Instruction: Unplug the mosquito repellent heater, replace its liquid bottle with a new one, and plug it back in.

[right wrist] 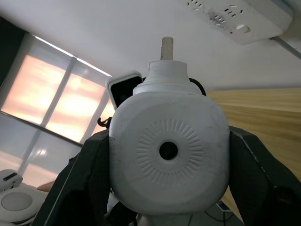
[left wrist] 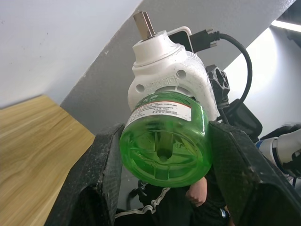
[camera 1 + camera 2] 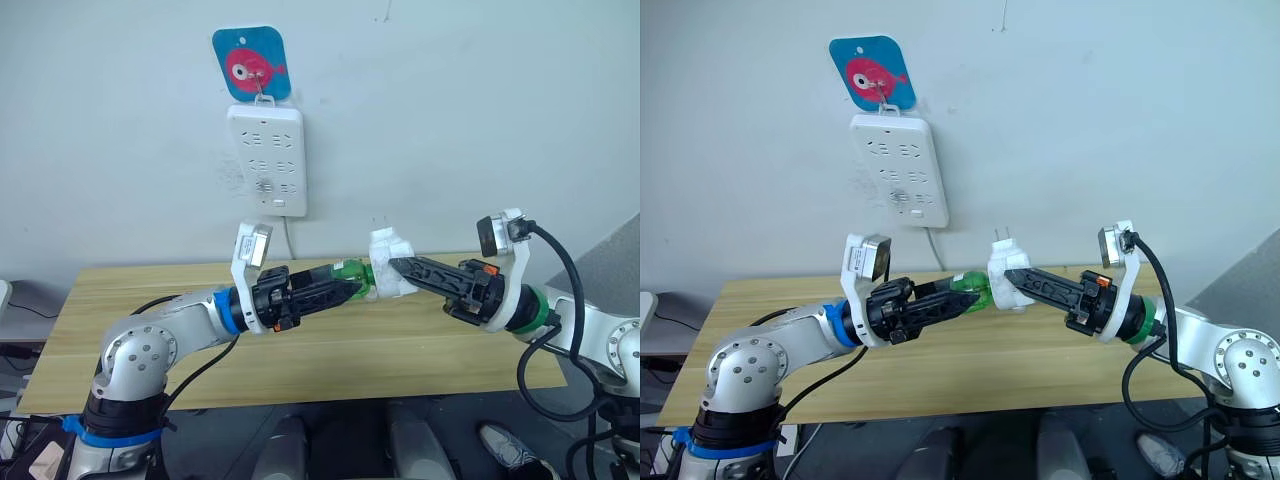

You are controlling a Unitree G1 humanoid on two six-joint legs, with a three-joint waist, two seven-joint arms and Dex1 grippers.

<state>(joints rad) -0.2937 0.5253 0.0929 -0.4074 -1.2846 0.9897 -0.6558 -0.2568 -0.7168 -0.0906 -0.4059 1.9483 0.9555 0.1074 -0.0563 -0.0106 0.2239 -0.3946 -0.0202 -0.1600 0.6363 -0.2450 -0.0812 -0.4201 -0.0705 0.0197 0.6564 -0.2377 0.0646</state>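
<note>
Both arms meet mid-air above the wooden table (image 3: 300, 345), in front of its back edge.

Left gripper (image 3: 352, 283): fingers closed narrow on the green bottle (image 3: 350, 275), one black finger on each side of its round body (clear in left wrist view, bottle (image 2: 164, 141) wedged betw. the two).

Right gripper (image 3: 395, 267): fingers clamped on the mosquito repellent heater (image 3: 388, 270), one on each flank of the white shell (right wrist view, heater (image 1: 167, 150) held betw. them).

Heater look: small white rounded plastic unit, squarish w/ soft corners; face toward the right wrist cam has a round hole ringed by fine radial ribs. Metal prongs stick up from its upper end, toward the wall, not in any socket.

Bottle: clear green plastic, round, white label band w/ red stripe near the neck, moulded ribs on its base. Contents: can't tell the level. Its neck end sits inside the heater's underside, so the two are joined.

Axis: bottle + heater lie roughly level above the table, long axis running left-right betw. the grippers, bottle base toward the left gripper, holed face toward the right one.

Farther back, above the table on the wall: white power strip (image 3: 266, 160), hung upright, cable dropping behind the table. Above that, a blue card w/ a pink fish (image 3: 252, 64).
</note>
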